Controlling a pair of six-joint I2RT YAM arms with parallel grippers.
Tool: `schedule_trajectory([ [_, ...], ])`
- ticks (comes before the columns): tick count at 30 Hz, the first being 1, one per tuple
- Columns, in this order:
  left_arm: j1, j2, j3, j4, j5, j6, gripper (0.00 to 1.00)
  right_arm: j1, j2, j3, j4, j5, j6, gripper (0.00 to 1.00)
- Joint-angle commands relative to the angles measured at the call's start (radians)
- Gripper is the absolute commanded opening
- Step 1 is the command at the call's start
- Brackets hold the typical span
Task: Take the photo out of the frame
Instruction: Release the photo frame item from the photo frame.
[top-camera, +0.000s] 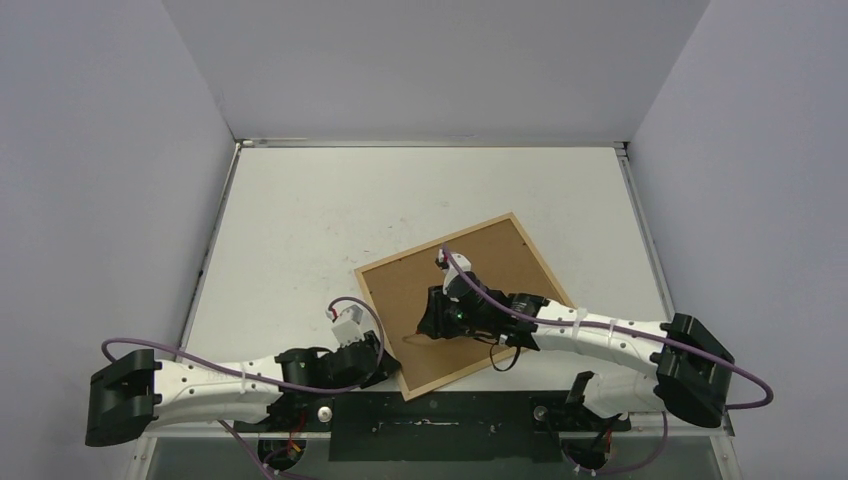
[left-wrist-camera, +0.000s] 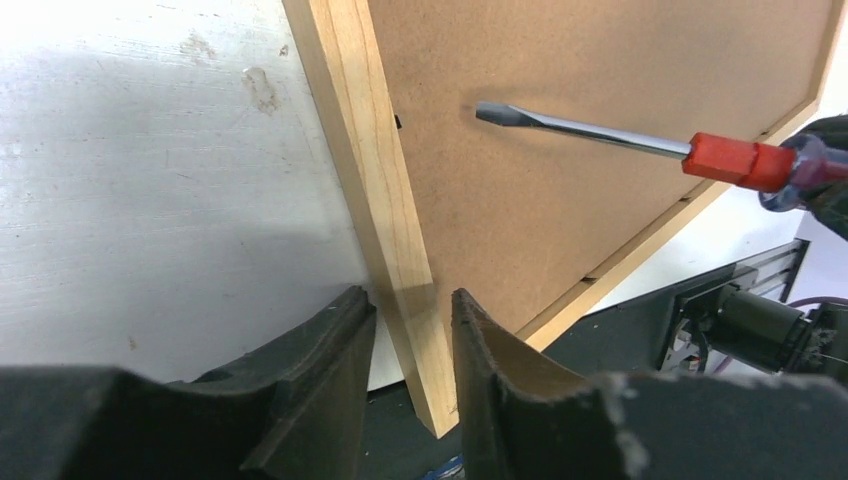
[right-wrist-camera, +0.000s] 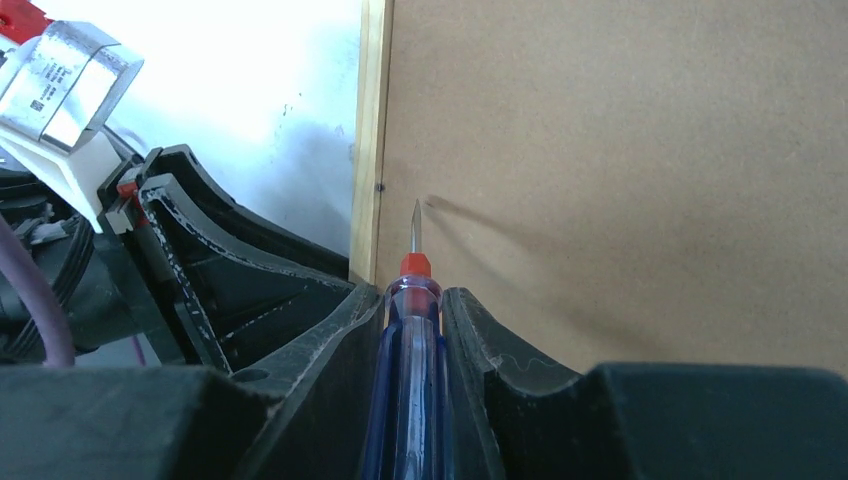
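The frame (top-camera: 435, 243) of light wood lies face down on the white table, and its brown backing panel (top-camera: 500, 265) faces up. The photo is hidden under the panel. My left gripper (top-camera: 378, 355) has one finger on each side of the frame's left moulding (left-wrist-camera: 370, 130) near the near corner, not shut on it (left-wrist-camera: 410, 300). My right gripper (top-camera: 432, 318) hovers over the panel, shut (right-wrist-camera: 413, 300) on a screwdriver (right-wrist-camera: 412, 340) with a blue handle and red collar. Its flat blade (left-wrist-camera: 500, 113) points at the panel's edge by the left moulding (right-wrist-camera: 370, 120).
A small dark tab (right-wrist-camera: 380, 187) sits where panel meets moulding. The frame's near corner overhangs the black mounting rail (top-camera: 430, 420). Grey walls close in the table (top-camera: 400, 190) on three sides. My left gripper's fingers (right-wrist-camera: 230, 260) show just left of the screwdriver.
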Motion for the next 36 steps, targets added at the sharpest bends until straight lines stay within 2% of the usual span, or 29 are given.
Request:
schedule_trajectory([
  [1,-0.002,-0.025,-0.050,-0.172,-0.030,0.013,0.37,-0.054,-0.082,-0.051,0.083,-0.078,0.050,0.00],
  [5,-0.002,-0.055,-0.049,-0.187,-0.039,-0.039,0.45,-0.127,-0.136,-0.106,0.118,-0.114,0.085,0.00],
  [9,-0.002,-0.036,-0.033,-0.195,-0.044,-0.100,0.48,-0.164,-0.172,-0.120,0.100,-0.113,0.089,0.00],
  [19,-0.003,0.298,0.194,-0.342,-0.027,-0.166,0.48,-0.228,-0.221,-0.152,0.092,-0.107,0.111,0.00],
  [25,-0.004,0.446,0.265,-0.392,-0.004,-0.166,0.38,-0.243,-0.248,-0.153,0.062,-0.089,0.111,0.00],
  [32,-0.002,0.458,0.236,-0.361,0.008,-0.139,0.18,-0.253,-0.285,-0.171,0.069,-0.095,0.117,0.00],
  [36,-0.002,0.446,0.228,-0.351,0.005,-0.086,0.01,-0.263,-0.259,-0.188,0.109,-0.126,0.132,0.00],
])
